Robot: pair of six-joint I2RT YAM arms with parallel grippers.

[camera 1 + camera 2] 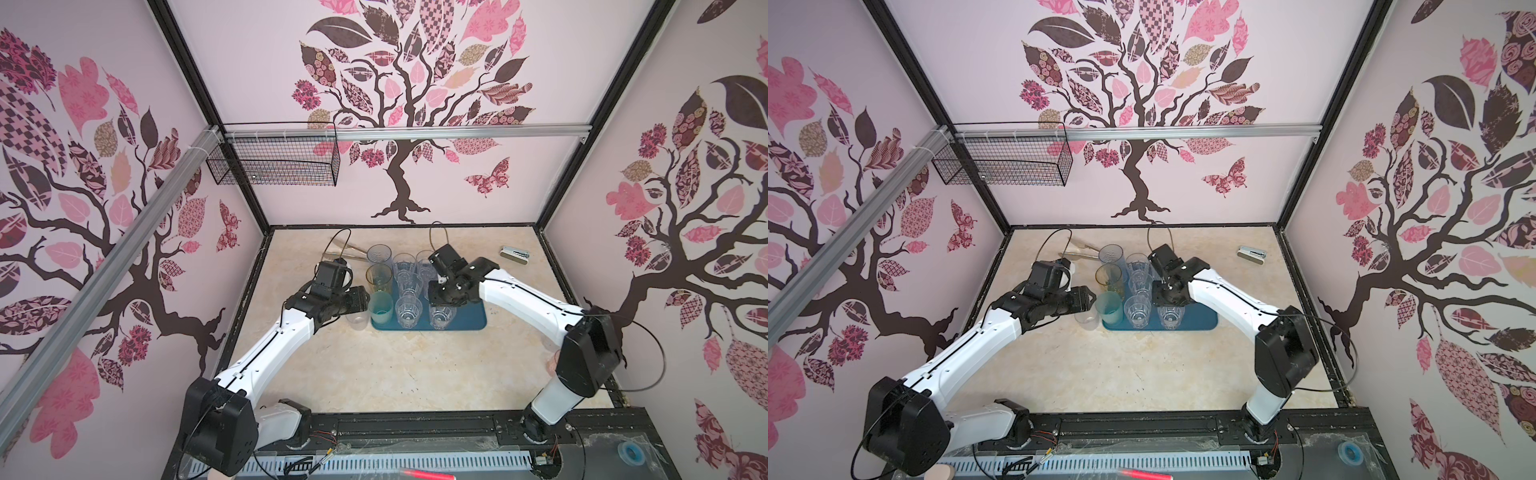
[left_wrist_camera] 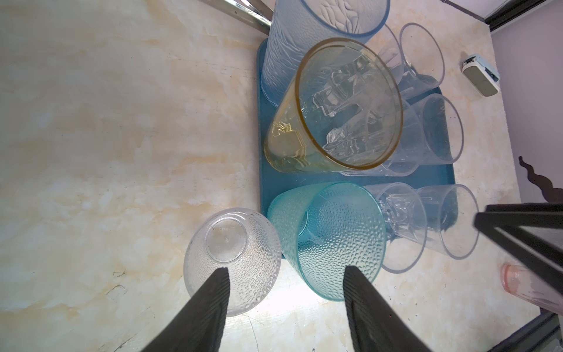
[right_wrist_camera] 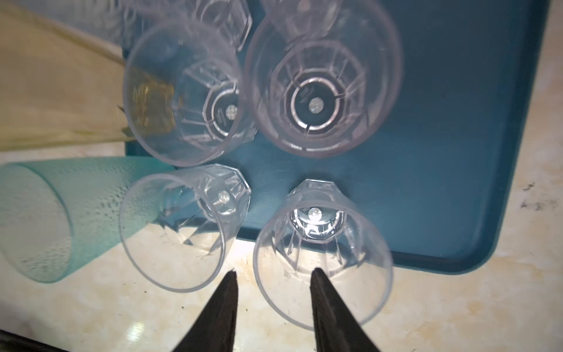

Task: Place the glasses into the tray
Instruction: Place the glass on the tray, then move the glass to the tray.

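The dark teal tray (image 1: pixel 469 318) (image 3: pixel 441 152) holds several glasses: a blue-grey one (image 1: pixel 379 253), an amber one (image 1: pixel 379 276), a teal-green one (image 1: pixel 381 309) and several clear faceted ones. My right gripper (image 3: pixel 274 272) (image 1: pixel 441 305) is open over the front clear glass (image 3: pixel 323 259) on the tray's near edge, one finger inside its rim and one outside. My left gripper (image 2: pixel 286 271) (image 1: pixel 365 303) is open and empty. It hovers between the teal-green glass (image 2: pixel 329 237) and a frosted dimpled glass (image 2: pixel 231 259) (image 1: pixel 358 320) on the table left of the tray. A pinkish glass (image 2: pixel 524 286) stands off the tray.
Metal tongs (image 1: pixel 345 247) lie behind the tray at the back left. A white stapler (image 1: pixel 515 254) sits at the back right. A wire basket (image 1: pixel 274 160) hangs on the back wall. The tray's right end is bare.
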